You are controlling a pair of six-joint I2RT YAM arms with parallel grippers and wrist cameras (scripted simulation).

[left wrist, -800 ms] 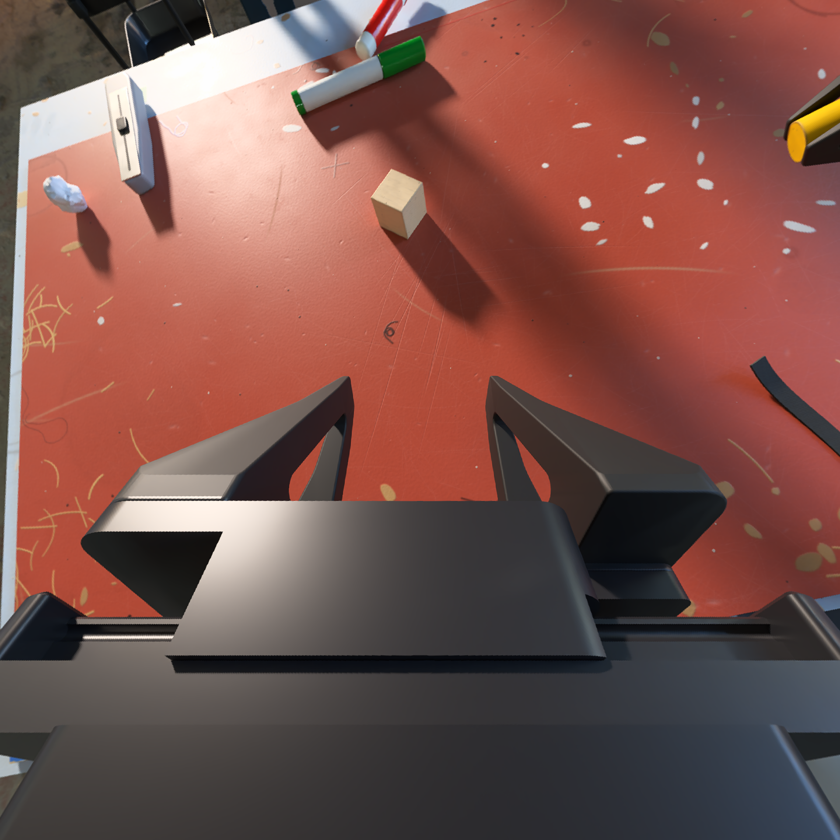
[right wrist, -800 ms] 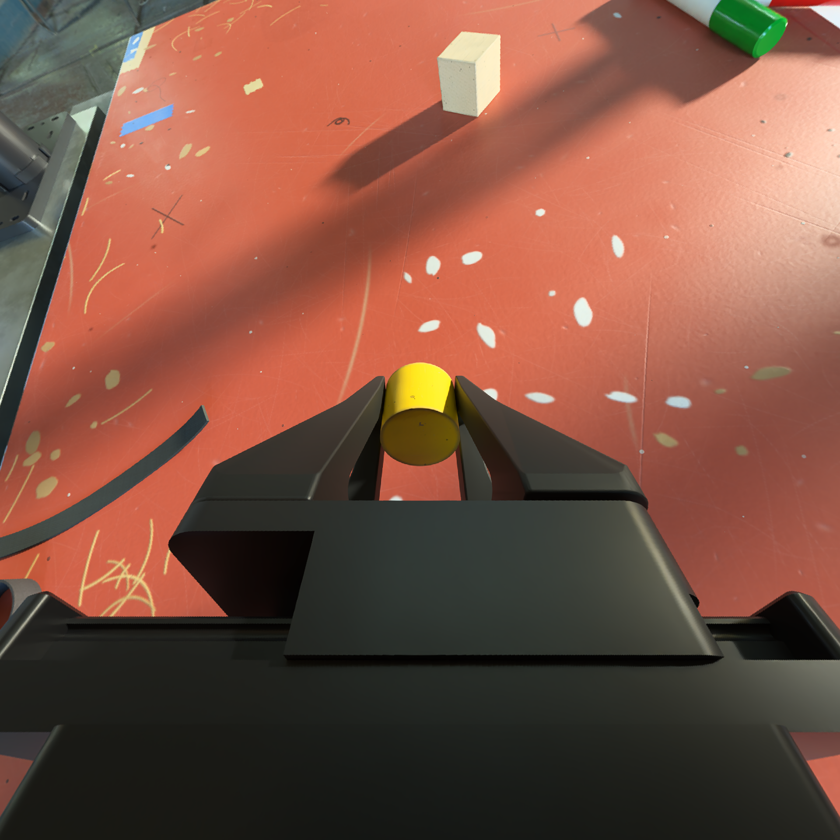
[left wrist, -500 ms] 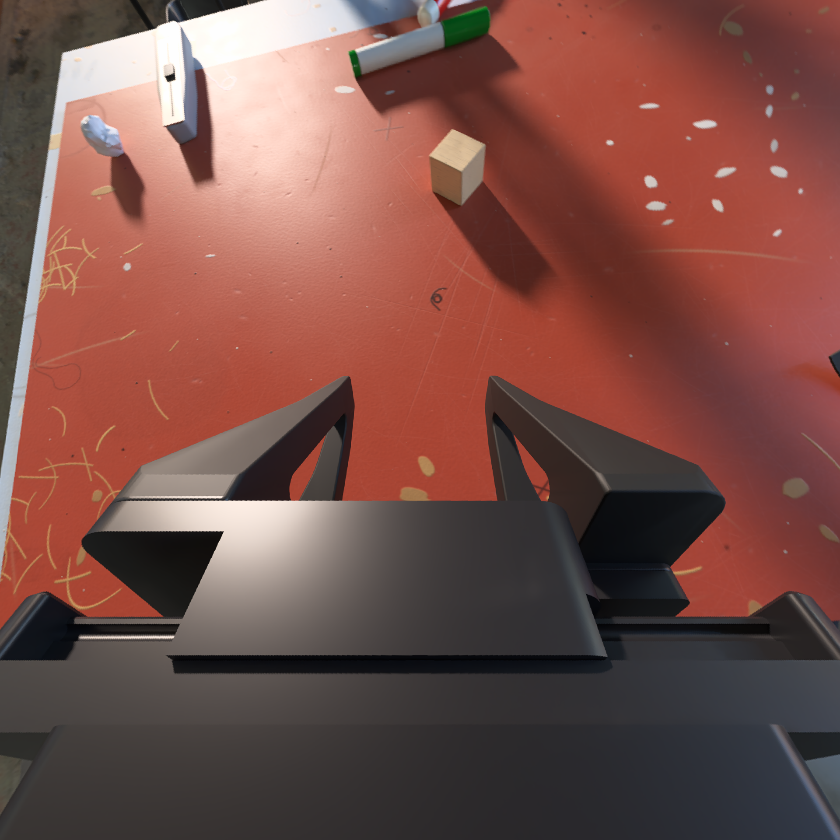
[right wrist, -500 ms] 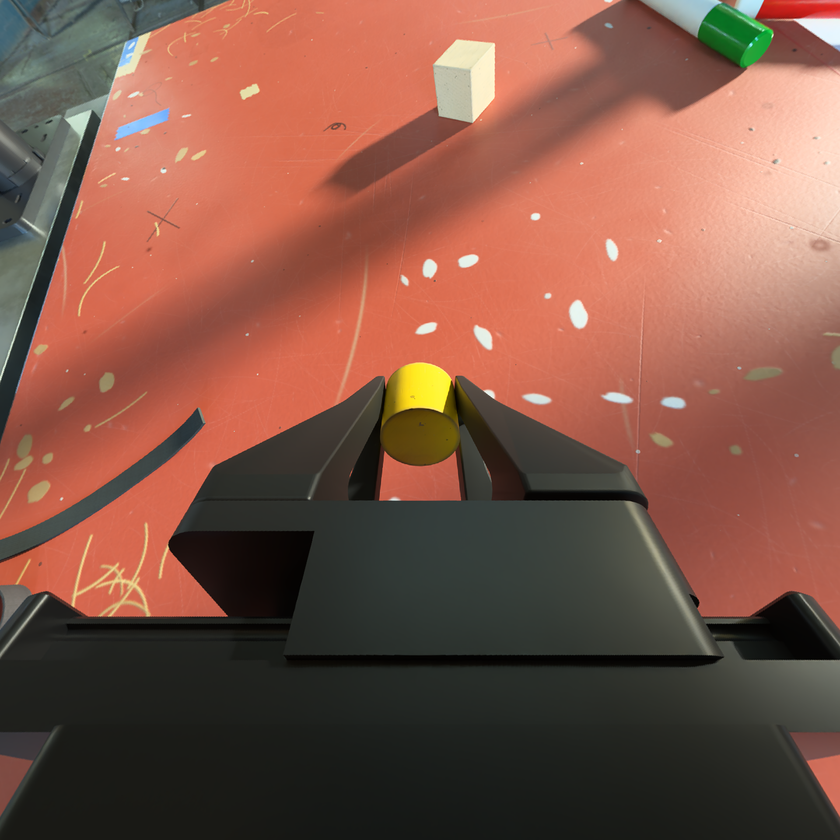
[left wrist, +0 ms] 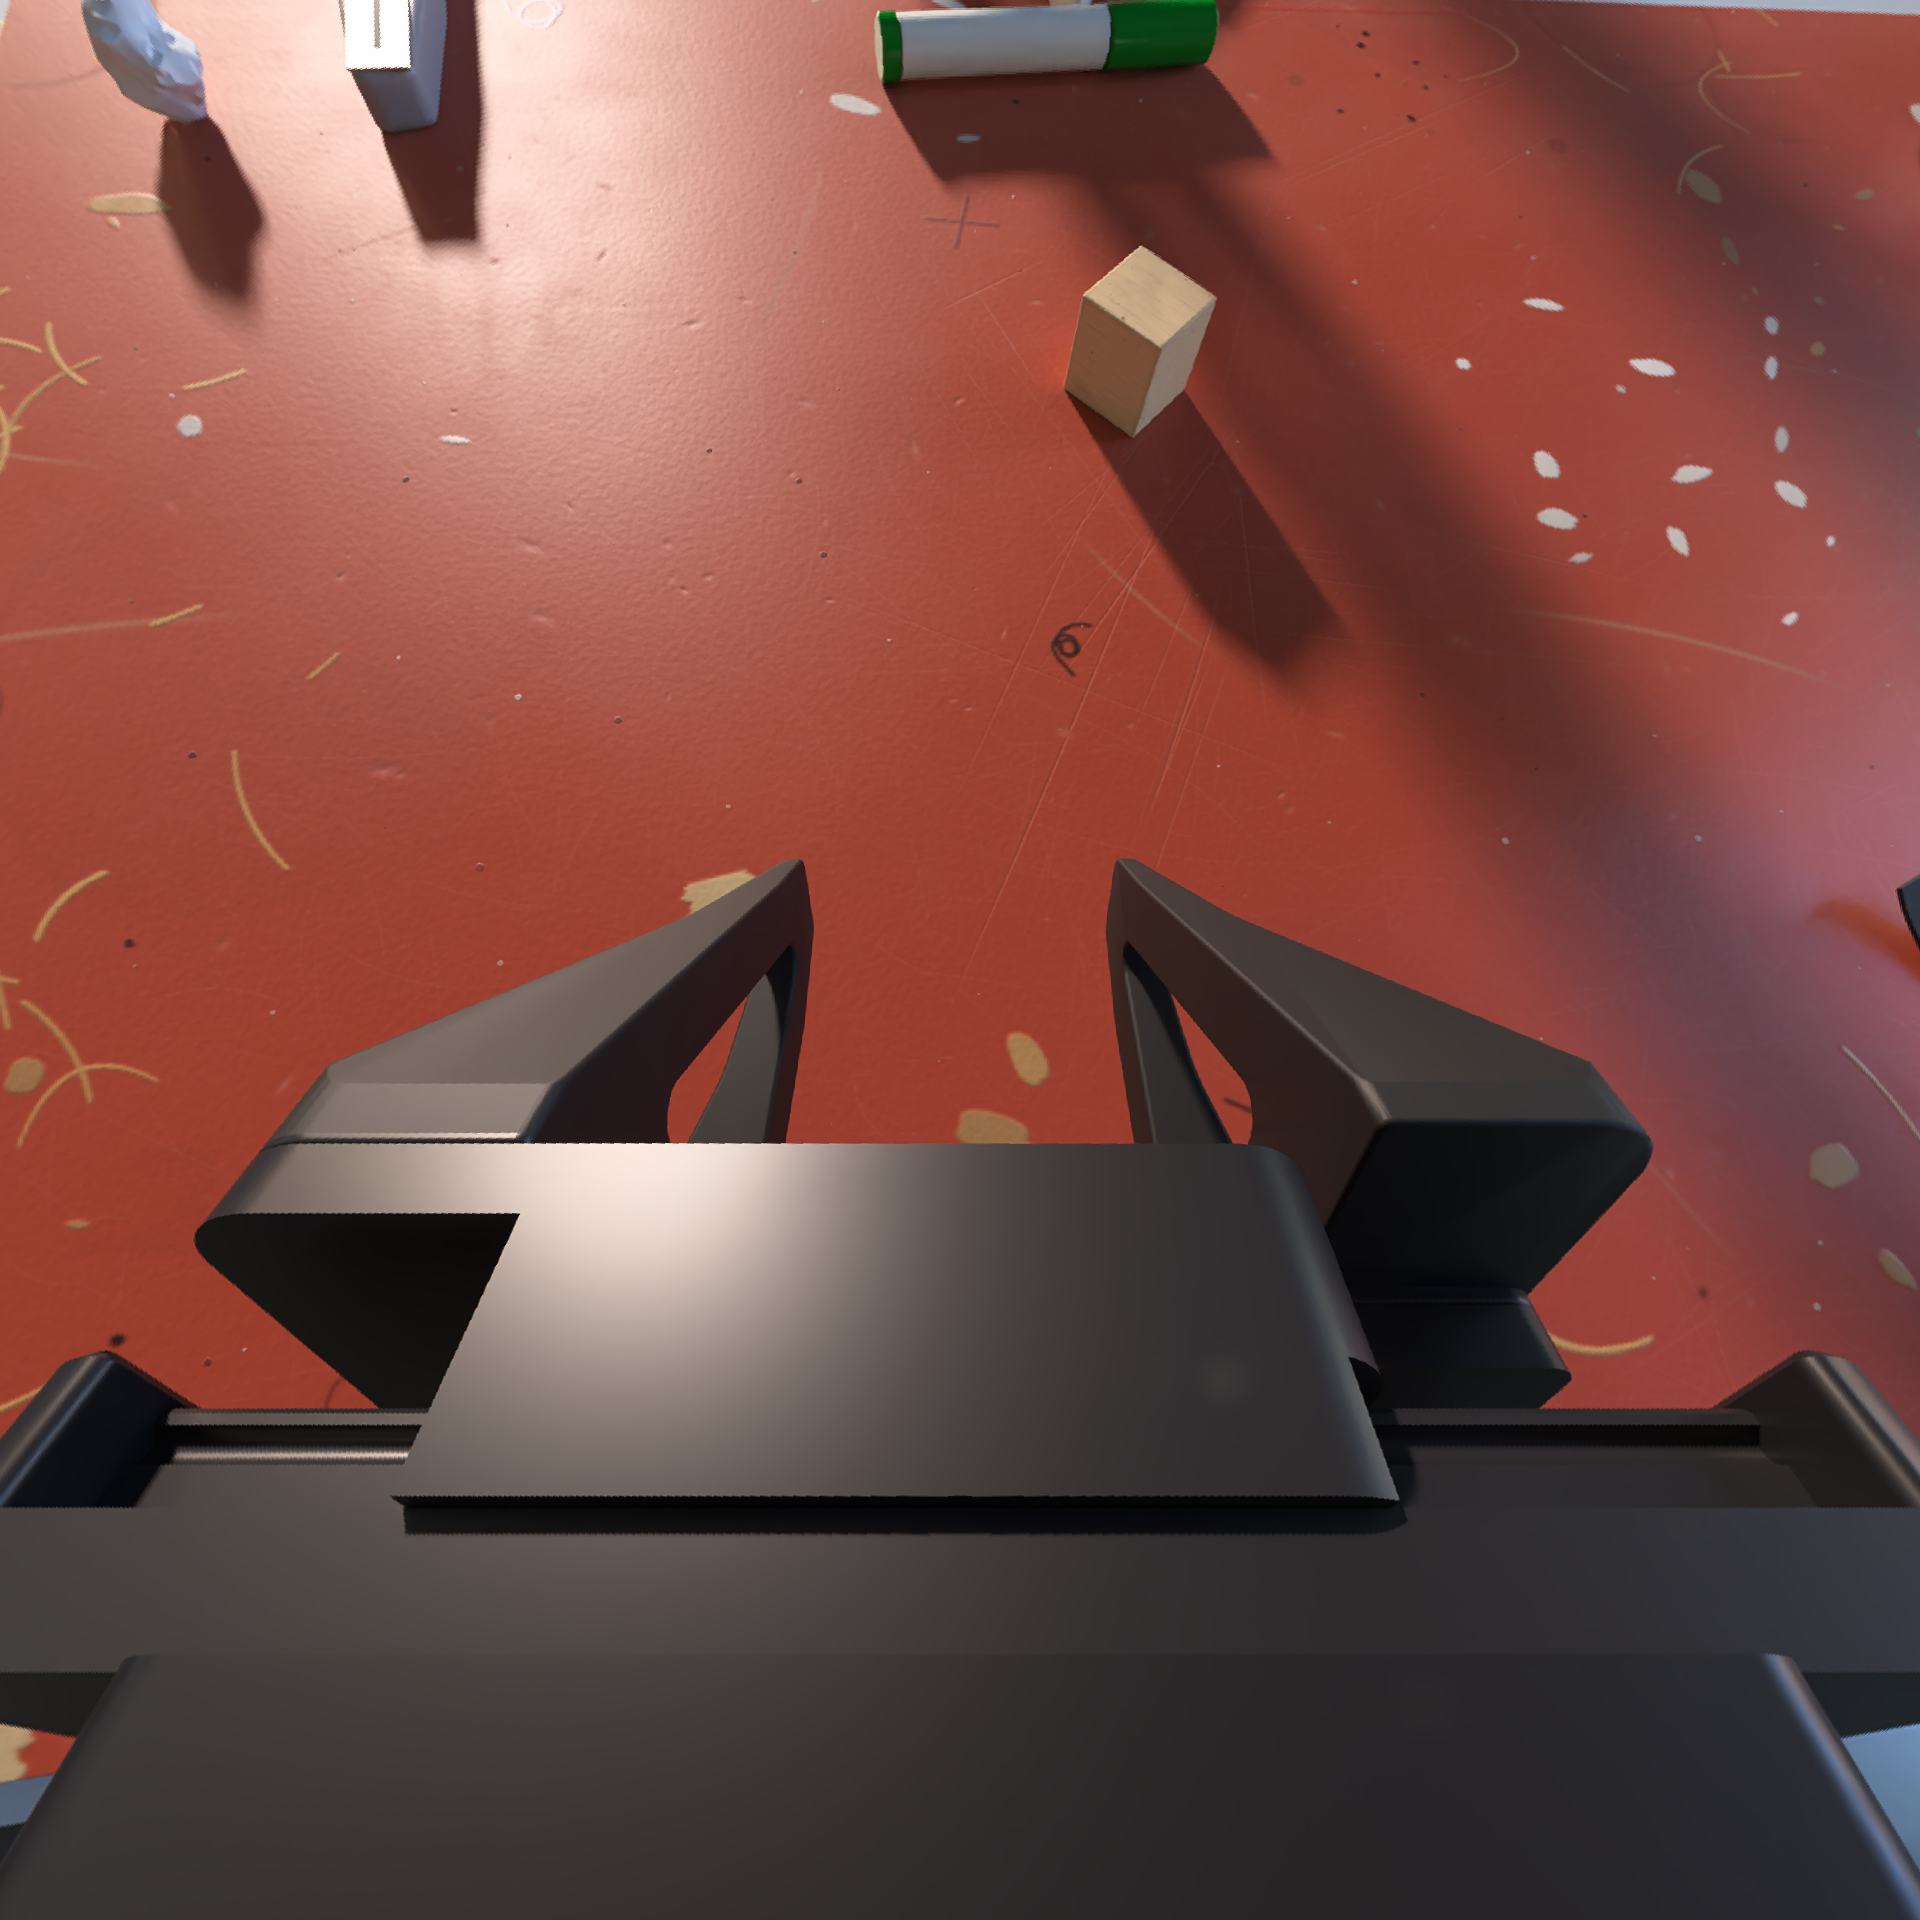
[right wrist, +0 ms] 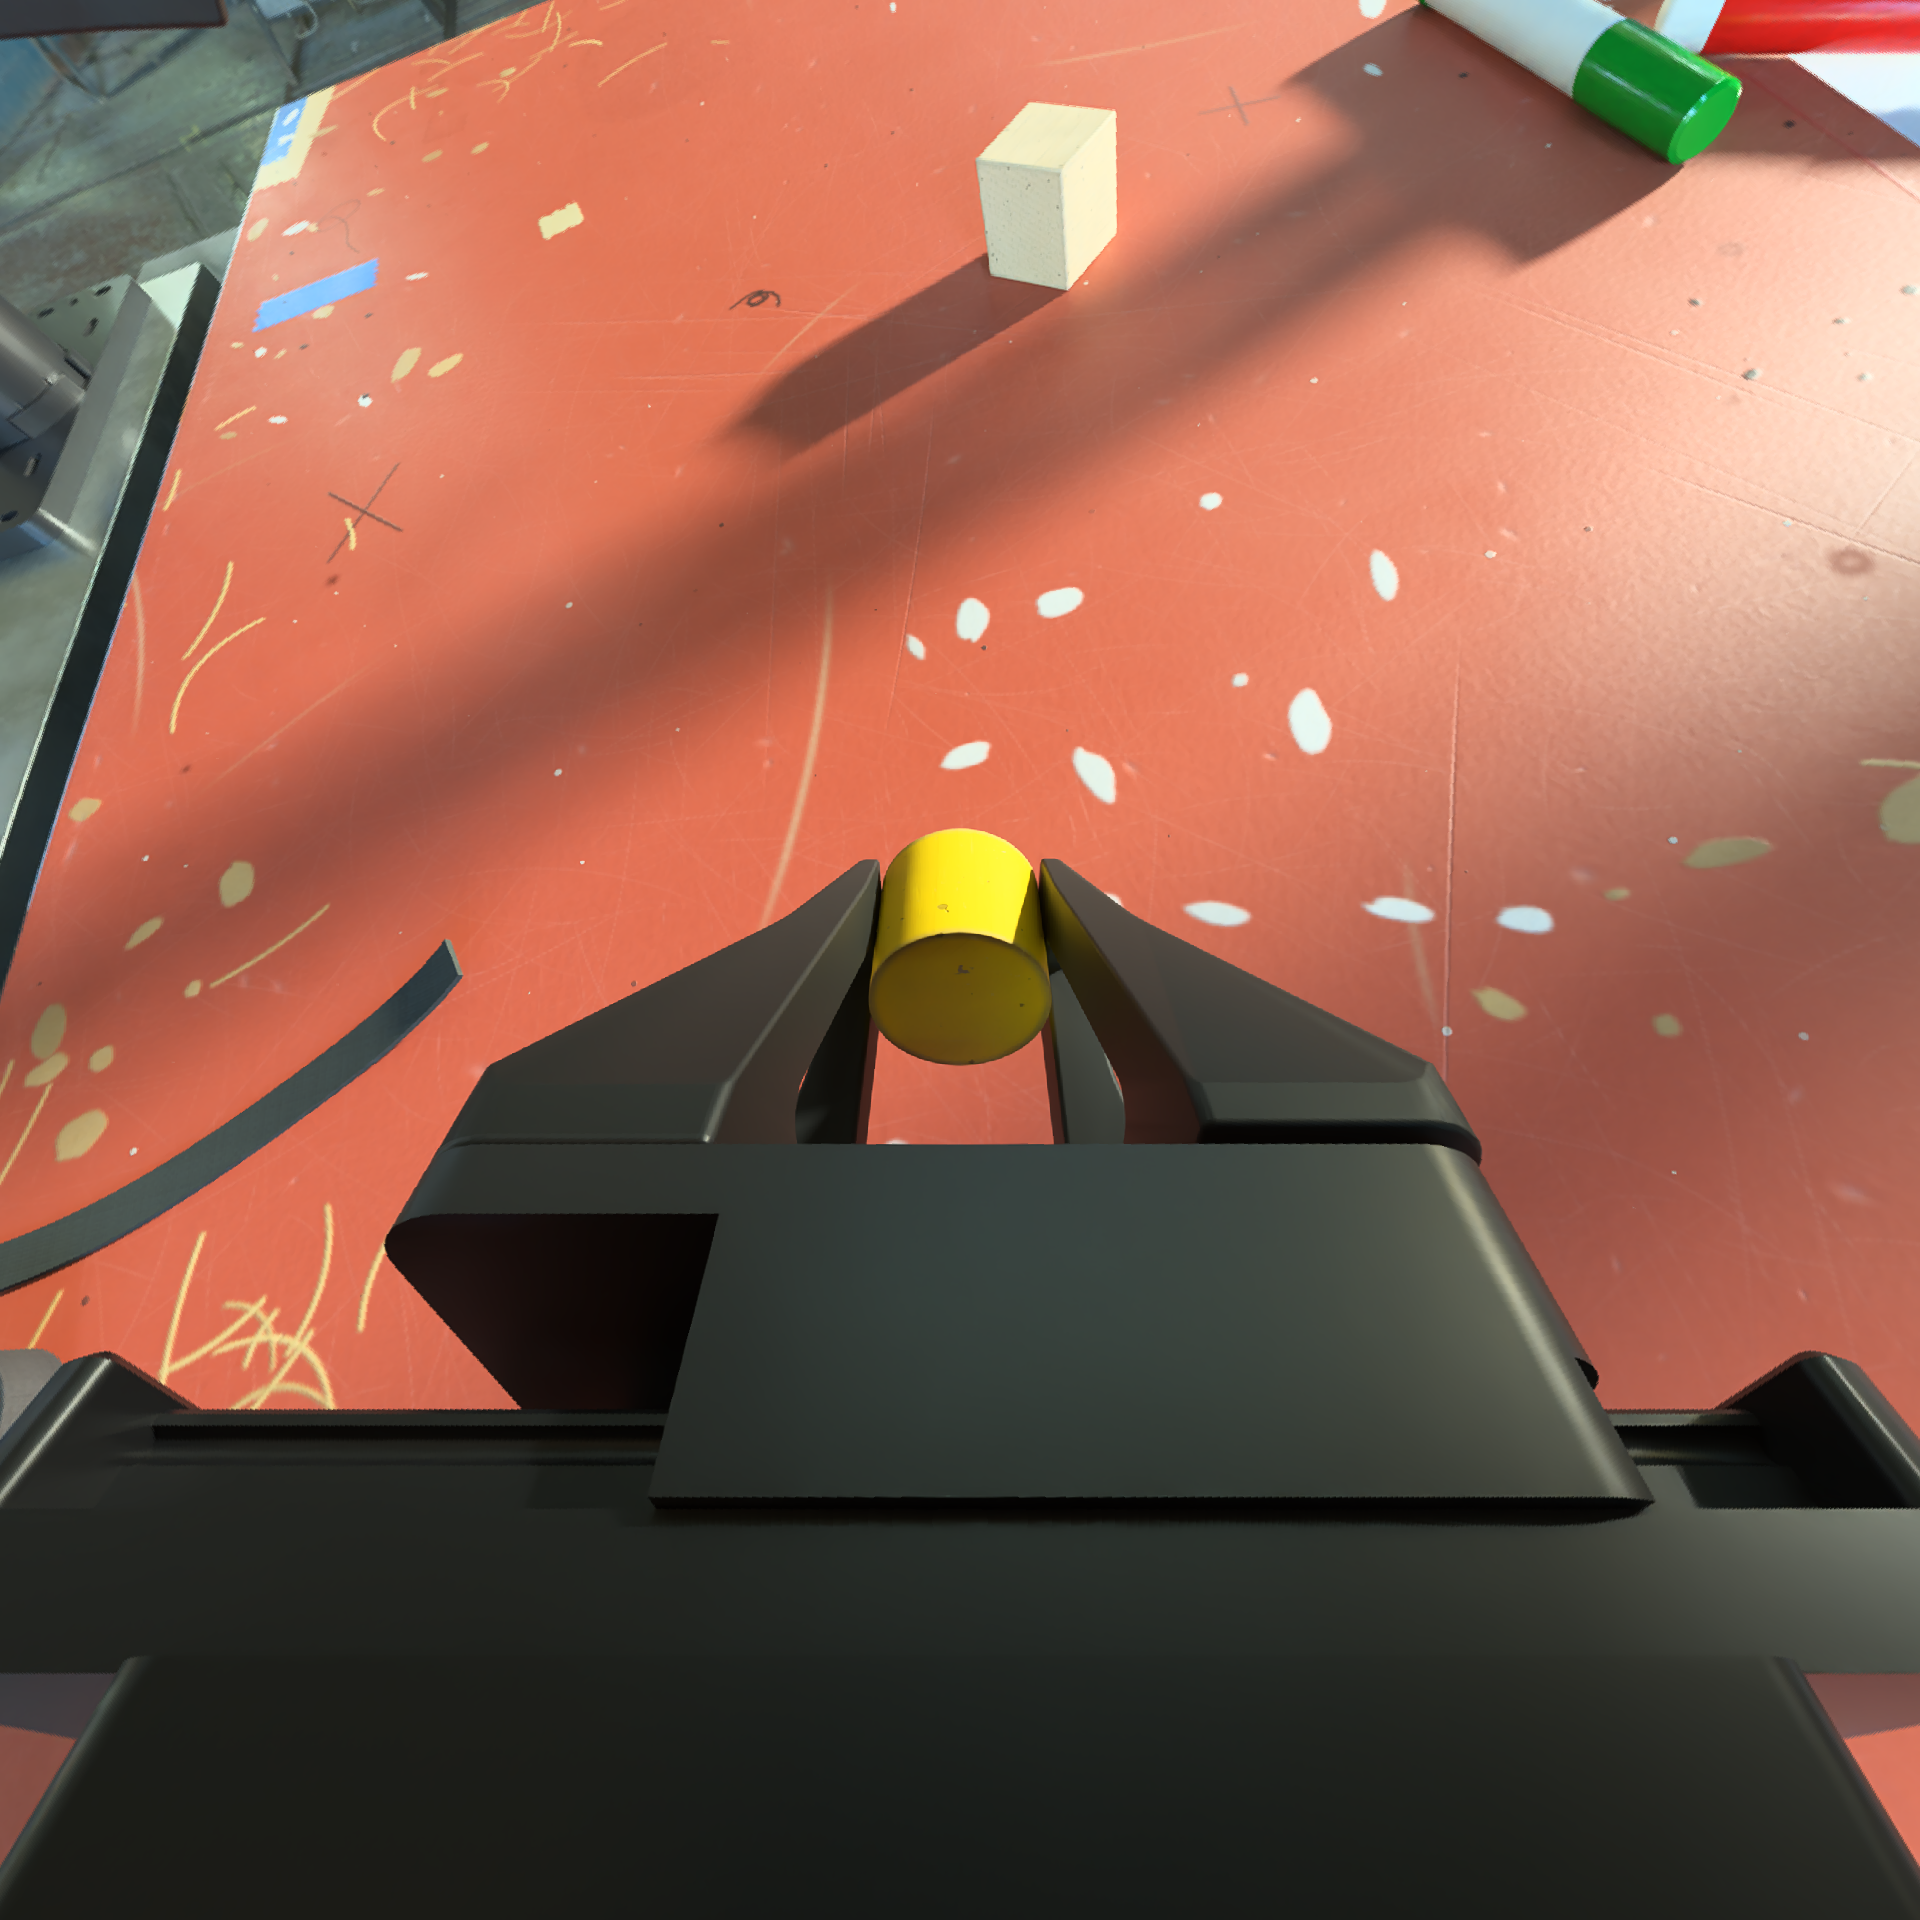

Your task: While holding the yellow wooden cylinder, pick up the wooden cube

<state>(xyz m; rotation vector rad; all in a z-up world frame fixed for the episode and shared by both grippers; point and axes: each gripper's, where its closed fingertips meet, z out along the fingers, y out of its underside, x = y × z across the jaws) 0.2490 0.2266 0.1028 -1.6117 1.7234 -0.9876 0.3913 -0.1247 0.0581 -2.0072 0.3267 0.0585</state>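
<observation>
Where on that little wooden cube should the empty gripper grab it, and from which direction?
Probably from above, pinching two opposite flat side faces of the wooden cube. It stands alone on the red mat, corner turned toward the open left gripper, so the wrist likely needs a twist to square its fingers to those faces.

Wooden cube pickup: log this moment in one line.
right gripper: shut on yellow cylinder | left gripper: open, empty | wooden cube: on red mat, ahead, untouched

Bright, sharp views; long hard shadows; wide-angle edge stretch.
</observation>
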